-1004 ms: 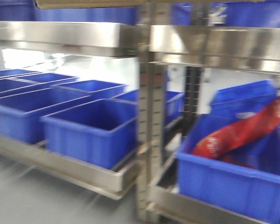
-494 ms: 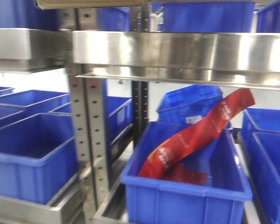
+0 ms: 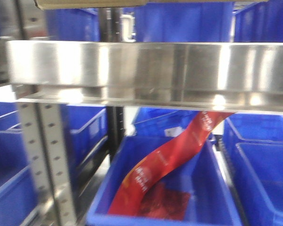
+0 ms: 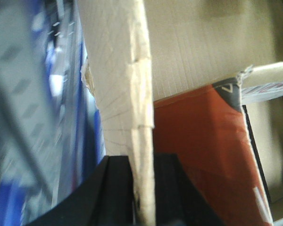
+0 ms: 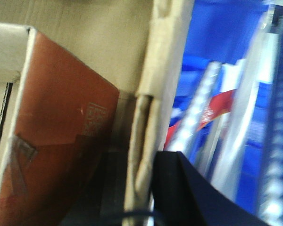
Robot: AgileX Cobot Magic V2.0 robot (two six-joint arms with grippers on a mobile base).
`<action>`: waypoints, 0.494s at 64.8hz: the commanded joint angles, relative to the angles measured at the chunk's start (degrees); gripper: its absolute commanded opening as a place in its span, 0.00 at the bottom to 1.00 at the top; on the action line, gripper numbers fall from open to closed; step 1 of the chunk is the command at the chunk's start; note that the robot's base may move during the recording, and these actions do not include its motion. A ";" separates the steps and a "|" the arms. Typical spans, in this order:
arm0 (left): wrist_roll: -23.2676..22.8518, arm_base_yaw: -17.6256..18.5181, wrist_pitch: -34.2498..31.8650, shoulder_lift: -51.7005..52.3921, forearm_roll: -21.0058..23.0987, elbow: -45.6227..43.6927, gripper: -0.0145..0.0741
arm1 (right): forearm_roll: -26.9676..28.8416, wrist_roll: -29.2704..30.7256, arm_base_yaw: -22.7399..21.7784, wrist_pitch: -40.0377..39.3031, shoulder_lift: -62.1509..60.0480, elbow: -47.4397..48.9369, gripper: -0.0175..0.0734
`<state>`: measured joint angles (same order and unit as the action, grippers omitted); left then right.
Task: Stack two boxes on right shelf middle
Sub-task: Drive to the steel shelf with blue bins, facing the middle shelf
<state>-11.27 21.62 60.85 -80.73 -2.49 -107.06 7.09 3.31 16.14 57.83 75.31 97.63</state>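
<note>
Item one: my left gripper [image 4: 142, 190], closed on a side wall of the tan cardboard box [image 4: 140, 89]. One black finger [image 4: 117, 193] is on the wall's outer face and the other on its inner face, with the raw corrugated edge running up between them. Item two: my right gripper [image 5: 141, 188], likewise clamped on a box [image 5: 155, 89] wall, which is doubled and crumpled where it passes between the fingers [image 5: 181, 188]. Item three: a red-brown pack [image 4: 198, 141] lying inside the box, seen from both wrists; the right wrist view shows a printed mark and a scrap of tape on its face [image 5: 61, 127]. Item four: the box [image 3: 89, 4] in the front view, only a tan strip at the top edge of the frame, above the shelf [image 3: 146, 66]. Item five: the shelf's broad shiny steel front rail, running across nearly the whole width, with blue containers [image 3: 179, 21] standing behind it on that tier. Item six: below the rail, a blue bin [image 3: 216, 188] holding a long red packet [image 3: 165, 165] that leans up and out towards the rail's underside. Item seven: a perforated steel upright post [image 3: 47, 160] to the left, with more blue bins on either side. The whole front view is blurred.
</note>
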 commanded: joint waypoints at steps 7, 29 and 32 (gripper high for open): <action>0.54 0.43 -3.66 0.95 1.66 -0.80 0.04 | -0.34 0.24 -0.48 -1.75 -0.49 0.58 0.02; 0.54 0.43 -3.66 0.95 1.66 -0.80 0.04 | -0.34 0.24 -0.48 -1.75 -0.49 0.58 0.02; 0.54 0.43 -3.66 0.95 1.66 -0.80 0.04 | -0.34 0.24 -0.48 -1.75 -0.49 0.58 0.02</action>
<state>-11.27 21.62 60.85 -80.73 -2.49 -107.06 7.09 3.31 16.14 57.83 75.31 97.63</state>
